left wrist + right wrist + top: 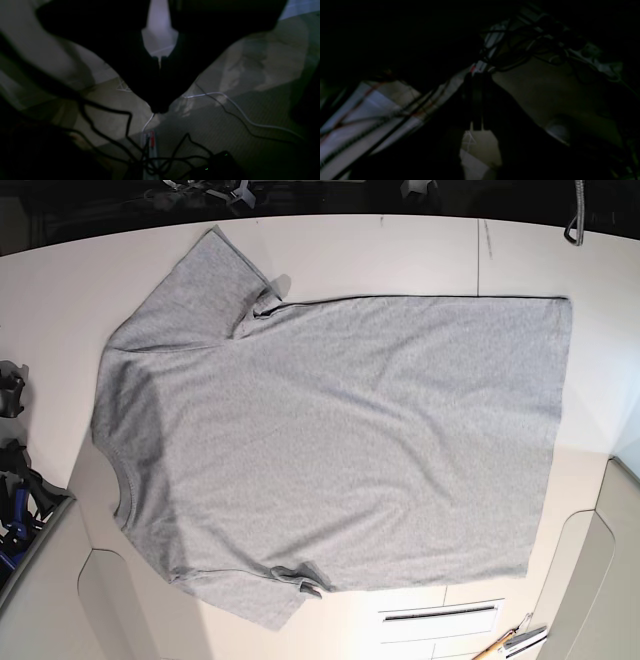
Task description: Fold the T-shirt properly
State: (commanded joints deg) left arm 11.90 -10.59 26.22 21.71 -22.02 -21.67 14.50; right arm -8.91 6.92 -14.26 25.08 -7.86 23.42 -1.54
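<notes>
The light grey T-shirt (340,440) lies spread flat on the white table (400,250), plain side up. Its neck (115,480) points left and its hem (555,430) right. One sleeve (200,290) lies at the back left, the other (250,600) at the front left, with a small fold at each armpit. Neither gripper shows in the base view. The left gripper (160,110) is a dark silhouette with its tips together, off the shirt, over a floor with cables. The right gripper (477,125) is very dark, its fingers close together and holding nothing.
Black and blue gear (15,480) sits at the table's left edge. A pen-like tool (510,642) lies at the front right, next to a slot (440,613). Black cables (107,130) and a white cable (237,107) run below the left gripper. More cables (520,50) show in the right wrist view.
</notes>
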